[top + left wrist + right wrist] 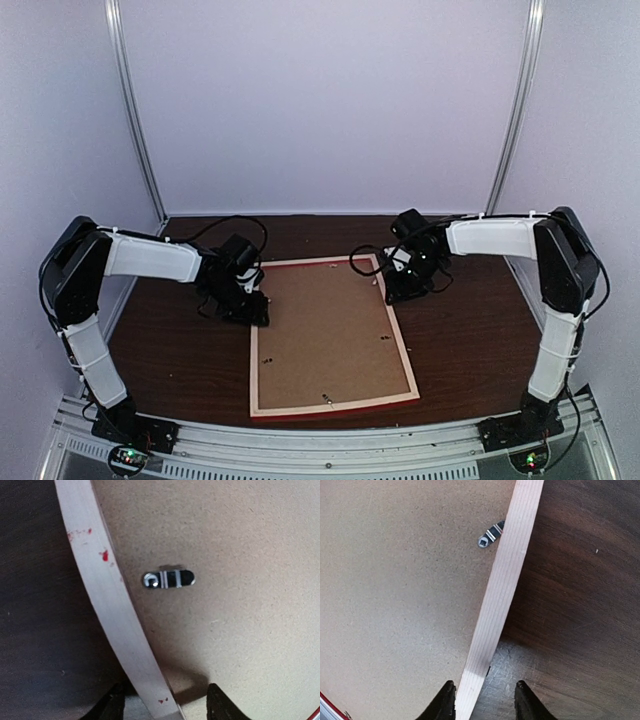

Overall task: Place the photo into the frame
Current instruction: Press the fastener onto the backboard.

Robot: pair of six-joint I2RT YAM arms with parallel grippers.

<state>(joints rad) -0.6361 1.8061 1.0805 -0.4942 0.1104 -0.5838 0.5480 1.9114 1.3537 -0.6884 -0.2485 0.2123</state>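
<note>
While the frame (335,404) is lying face-down on the dark desk (470,350) between pale walls (320,100), the photo is not showing. The left hand (165,707) is straddling one pale rail, released, and a stray nudge could be sliding the frame askew. The right hand (485,700) is straddling the other rail, also released.

The frame (502,580) is pale bare wood, the backing board (400,590) matt, grainy, its clip (168,579) shiny metal.
</note>
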